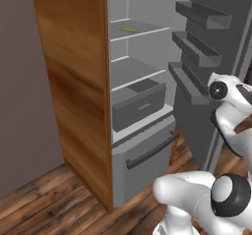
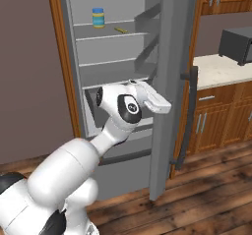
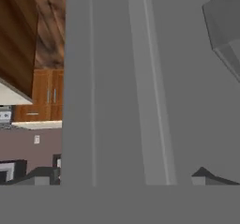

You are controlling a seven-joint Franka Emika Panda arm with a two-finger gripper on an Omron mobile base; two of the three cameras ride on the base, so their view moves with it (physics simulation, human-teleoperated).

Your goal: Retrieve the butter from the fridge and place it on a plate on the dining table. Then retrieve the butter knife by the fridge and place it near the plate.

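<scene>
The butter [image 1: 129, 30], a thin yellow-olive stick, lies flat on an upper shelf of the open fridge [image 1: 142, 145], near a blue-lidded jar [image 2: 98, 17]. The gripper [image 3: 124, 176], jaws wide and empty, faces the fridge door's edge.

Grey fridge [image 1: 147, 106] at frame centre; yellow-olive butter [image 1: 129, 30] near the top; blue-lidded yellow jar [image 2: 98, 17] upper left; brown wood-grain floor [image 2: 206, 190] below.

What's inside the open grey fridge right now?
Inside the tall grey fridge, a blue-lidded yellow jar and the small yellow-olive butter stick sit on the top shelf. Lower down is a grey drawer. The drawer's contents are hidden by its front.
</scene>
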